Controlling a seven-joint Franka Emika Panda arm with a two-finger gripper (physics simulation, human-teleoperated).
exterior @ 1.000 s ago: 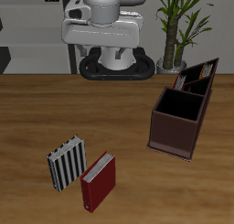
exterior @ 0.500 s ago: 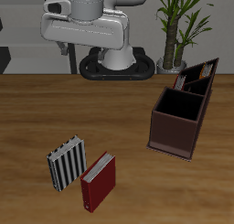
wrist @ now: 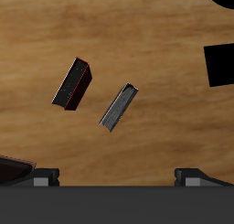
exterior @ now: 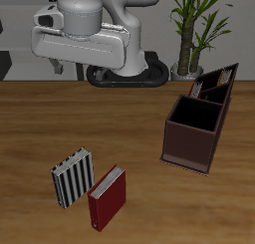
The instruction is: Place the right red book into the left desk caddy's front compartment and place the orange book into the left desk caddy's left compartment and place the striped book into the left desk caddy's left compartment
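The right red book (exterior: 108,196) stands upright near the table's front edge, and shows in the wrist view (wrist: 73,83). The striped book (exterior: 73,178) lies right beside it, and shows in the wrist view (wrist: 119,107). The desk caddy (exterior: 196,138) stands across the table from them; one corner of it shows in the wrist view (wrist: 13,168). Book spines, one orange-brown (exterior: 206,88), stand in its far compartment. My gripper (exterior: 85,69) hangs high over the table's back, open and empty, well above both books, fingertips (wrist: 44,176) wide apart.
A potted plant (exterior: 194,24) stands behind the caddy at the table's back. The robot's dark round base (exterior: 125,74) sits at the back edge. Two black shapes (wrist: 219,63) show in the wrist view beyond the books.
The arm has swung the hand lower and sideways, toward the side where the two books lie. Books and caddy have not moved.
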